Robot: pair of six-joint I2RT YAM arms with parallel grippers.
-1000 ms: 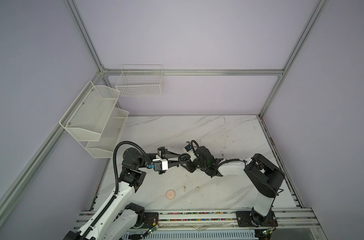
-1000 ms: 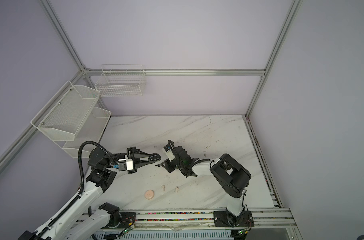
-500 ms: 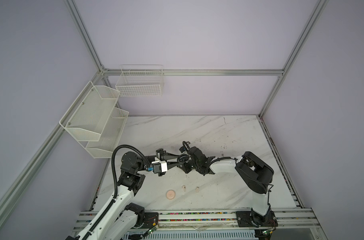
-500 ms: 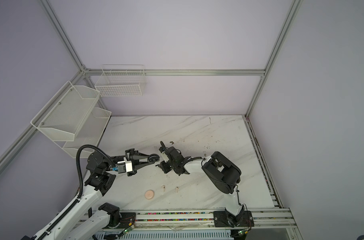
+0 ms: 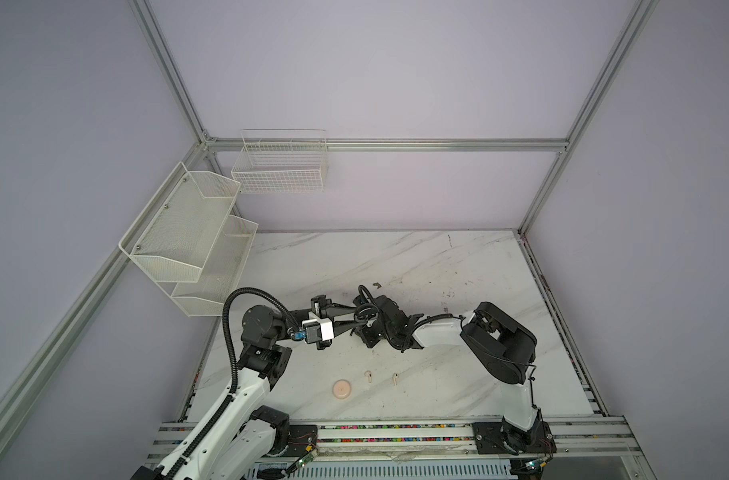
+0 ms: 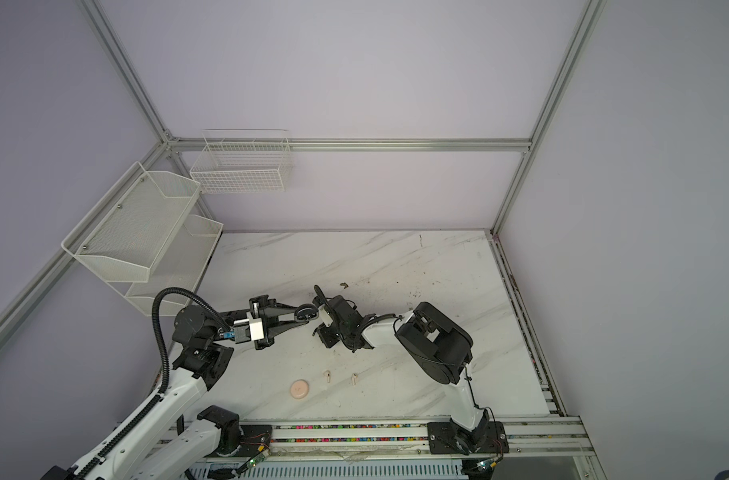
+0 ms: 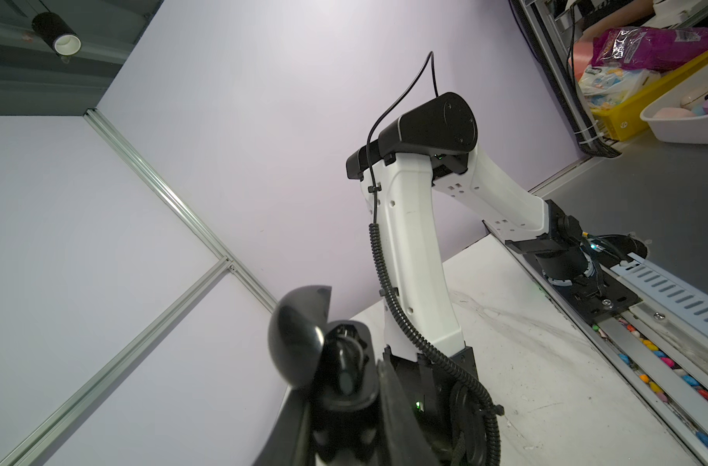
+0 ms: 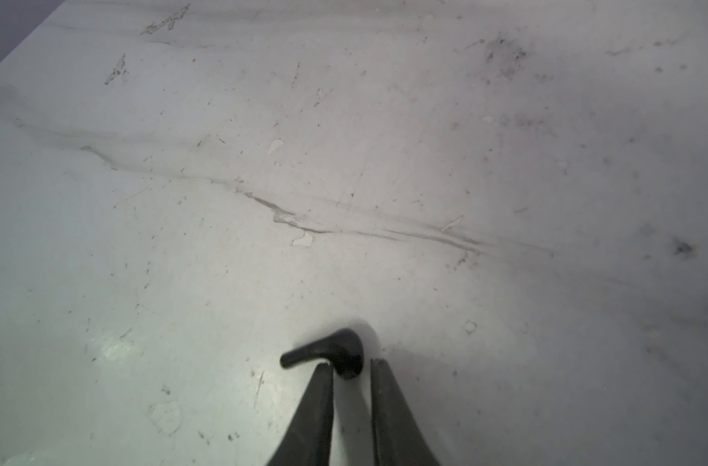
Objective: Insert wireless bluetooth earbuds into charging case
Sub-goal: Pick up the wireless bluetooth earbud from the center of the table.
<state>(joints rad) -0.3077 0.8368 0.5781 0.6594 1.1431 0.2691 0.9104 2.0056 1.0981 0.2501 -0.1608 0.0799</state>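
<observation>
Marble table [image 8: 223,193], scuffed, grey veins. R wrist cam: black earbud [image 8: 330,347] lies flat on it, stem pointing off to one side, rounded head right at the tips of the right gripper [image 8: 352,363]. Its fingers [image 8: 316,411] stand narrowly apart, one on each side of the head. One tip is at the bud just under the stem. I see a thin sliver of table between the other tip and the head, so not clamped on it.

L side: left gripper [image 6: 304,316] is closed on the charging case [image 7: 344,387], black, held clear of the table and close to the right arm's wrist in both top views. L wrist cam shows the case lid [image 7: 298,331] hinged open, a glossy dome standing up next to the body. Something dark and rounded sits in the well, poss. a bud, but it's black on black and I can't tell.

Both top views: cream earbud A [image 5: 368,375] and cream earbud B [image 5: 395,377] lie on the table nearer the front rail than the grippers. They are near each other but not touching, and well apart from both grippers. Pinkish round disc [image 5: 342,390] lies near A, on the left arm's side.

Dark scrap [image 5: 376,285] sits on the table beyond the grippers, toward the back wall. Mesh shelf [image 5: 188,232] and wire basket [image 5: 279,166] hang on the walls at the rear corner on the L arm's side.
</observation>
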